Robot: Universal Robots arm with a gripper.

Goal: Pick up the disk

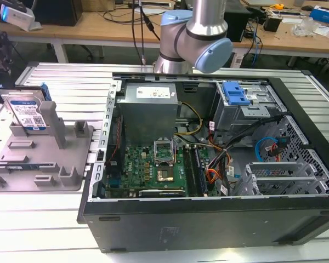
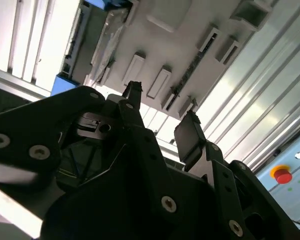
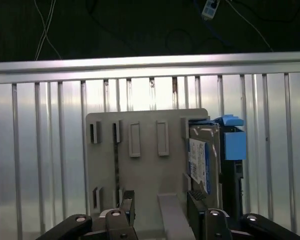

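End effector (image 3: 160, 195) open w/ disk (image 3: 204, 160) well apart, in fixture (image 3: 140, 180).

The grey fixture's post (image 1: 53, 123) hides part of the disk (image 1: 24, 112).

Lighting: bright, even, overhead in the exterior view.
Glare: ribbed bench (image 1: 44, 230) washed near white there; hot streaks on it in both wrist views.
Shadow: tool (image 2: 161, 107) a dark silhouette in the second wrist view; blackness beyond the bench edge in the first.
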